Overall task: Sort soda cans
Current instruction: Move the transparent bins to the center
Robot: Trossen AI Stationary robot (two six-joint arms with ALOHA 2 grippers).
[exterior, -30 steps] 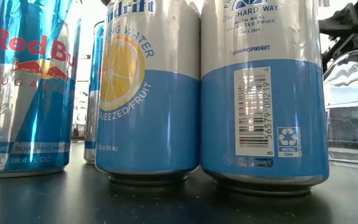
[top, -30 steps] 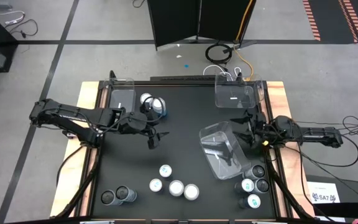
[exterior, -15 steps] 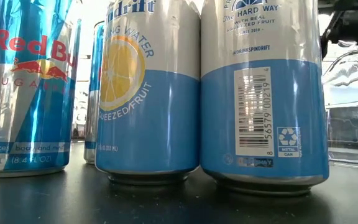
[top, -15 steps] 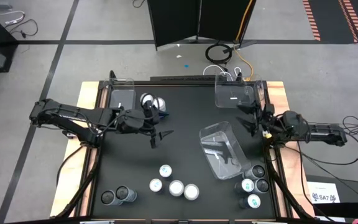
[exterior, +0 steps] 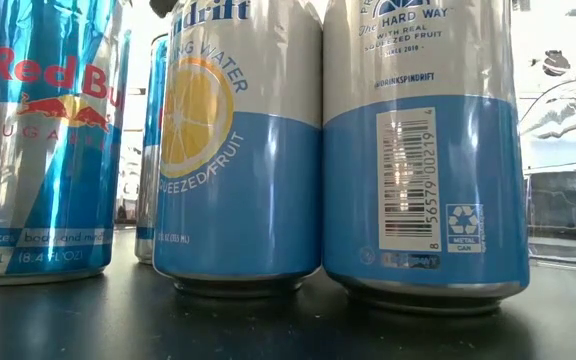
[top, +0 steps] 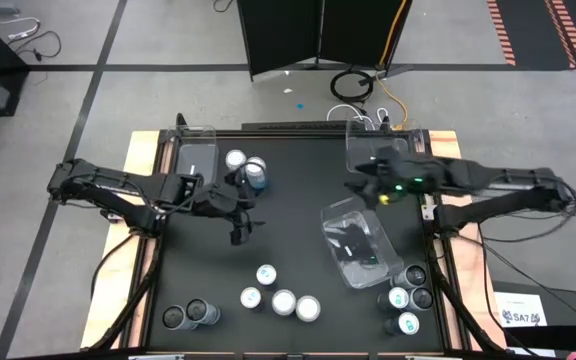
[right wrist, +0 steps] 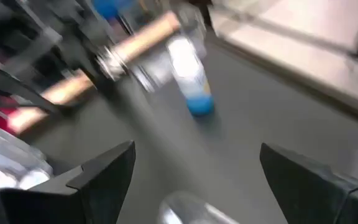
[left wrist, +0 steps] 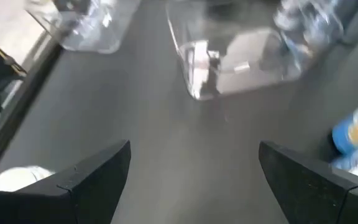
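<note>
Two cans (top: 245, 170) stand beside my left gripper (top: 240, 222), four cans (top: 281, 297) before the tipped bin (top: 358, 243).

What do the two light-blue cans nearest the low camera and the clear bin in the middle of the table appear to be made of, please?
The two light-blue cans look like thin metal, probably aluminium: brushed silver upper bands, glossy printed sides, and a "metal can" recycling mark. The clear bin looks like rigid transparent plastic: the dark table shows through its walls, and its edges catch bright glints.
</note>
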